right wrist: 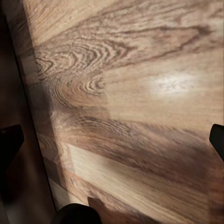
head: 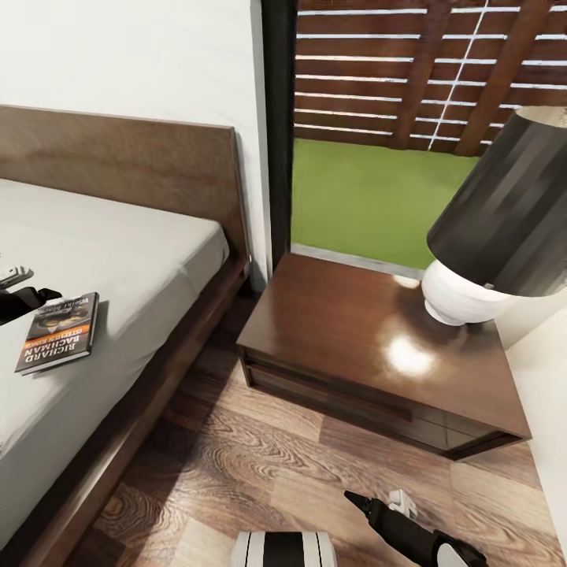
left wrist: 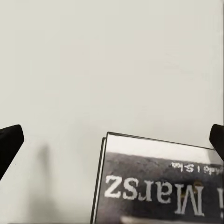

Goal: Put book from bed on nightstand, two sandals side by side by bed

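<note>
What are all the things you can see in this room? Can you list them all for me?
book: one, dark cover with orange band, lying flat on the mattress near the bed's edge
bed: one, dark-brown frame, light-grey mattress, against the white wall
nightstand: one, glossy dark brown, on the floor beside the bed
lamp: one, white base, black shade, on the nightstand
floor: light brown wood planks
left gripper: black, jaws open, over the book's edge
right gripper: black, jaws open, above the floor

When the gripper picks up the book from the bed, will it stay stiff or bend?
The book looks like a thin paperback, so it will probably flex if pinched by one edge. It lies flat on the soft-looking mattress, so a finger may struggle to get underneath. It seems light.
</note>
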